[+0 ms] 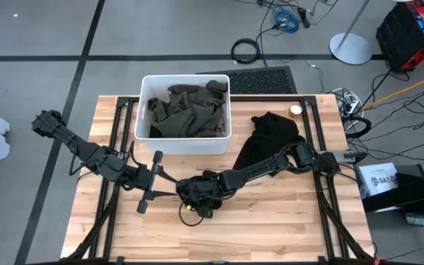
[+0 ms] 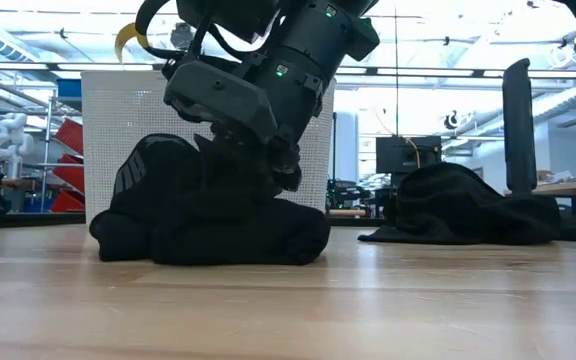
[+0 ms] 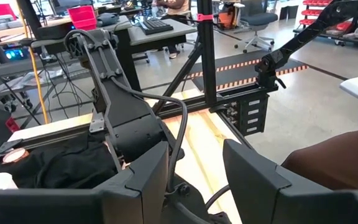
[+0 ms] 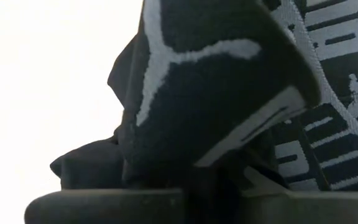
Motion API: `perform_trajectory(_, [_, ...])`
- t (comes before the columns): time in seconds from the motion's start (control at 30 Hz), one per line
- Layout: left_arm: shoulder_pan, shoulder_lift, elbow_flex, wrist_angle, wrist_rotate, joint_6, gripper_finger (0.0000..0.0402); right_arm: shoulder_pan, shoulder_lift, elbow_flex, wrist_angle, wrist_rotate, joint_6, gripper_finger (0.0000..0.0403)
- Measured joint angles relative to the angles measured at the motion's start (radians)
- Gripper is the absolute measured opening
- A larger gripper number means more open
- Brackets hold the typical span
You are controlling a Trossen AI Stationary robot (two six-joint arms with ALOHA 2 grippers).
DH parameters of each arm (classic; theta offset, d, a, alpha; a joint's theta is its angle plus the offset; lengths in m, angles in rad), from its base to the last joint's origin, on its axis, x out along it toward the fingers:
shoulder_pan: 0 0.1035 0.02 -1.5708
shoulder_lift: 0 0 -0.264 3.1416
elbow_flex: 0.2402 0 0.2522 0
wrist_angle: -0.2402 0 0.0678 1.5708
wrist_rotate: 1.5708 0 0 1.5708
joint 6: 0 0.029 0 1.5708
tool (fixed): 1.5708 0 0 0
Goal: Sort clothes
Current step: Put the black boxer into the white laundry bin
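A small black garment (image 2: 218, 230) with a grey-lettered band (image 4: 328, 74) lies bunched on the table's near middle. My right gripper (image 1: 196, 199) is down on its top, shut on it. My left gripper (image 3: 194, 180) hovers open just left of it (image 1: 169, 185), holding nothing and pointing toward the right arm. A larger black garment (image 1: 274, 132) lies spread at the far right. Dark olive clothes (image 1: 186, 110) fill the white bin (image 1: 186, 77). My right gripper comes from above, slanting in from the table's right, and its fingers (image 2: 273, 165) sink into the top of the black bundle. The folds (image 4: 216, 93) hide which part or how many layers are pinched. The bundle's underside rests on the table.
The white bin (image 2: 118, 110) stands right behind the bundle at the far middle. A small round object (image 1: 295, 110) sits by the far right edge, next to the larger black garment (image 2: 458, 205). Bare wood stretches along the near edge (image 1: 271, 228).
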Motion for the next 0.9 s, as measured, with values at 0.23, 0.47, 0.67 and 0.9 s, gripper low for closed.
perform_trajectory(0.23, [0.000,0.000,0.000,-0.002,0.000,0.000,0.0164,0.005,-0.040,-0.007,-0.021,-0.009,0.014,0.0012])
perform_trajectory(0.47, [0.000,0.000,0.000,-0.007,-0.008,0.001,0.0164,0.032,-0.177,-0.015,-0.168,0.050,0.013,0.0011])
perform_trajectory(0.67, [0.002,0.000,0.000,-0.011,-0.019,0.004,0.0164,0.068,-0.283,-0.013,-0.273,0.129,0.031,0.0011])
perform_trajectory(0.9, [0.022,0.000,0.000,-0.011,-0.127,0.008,0.0164,0.124,-0.385,-0.011,-0.274,0.172,0.034,0.0011])
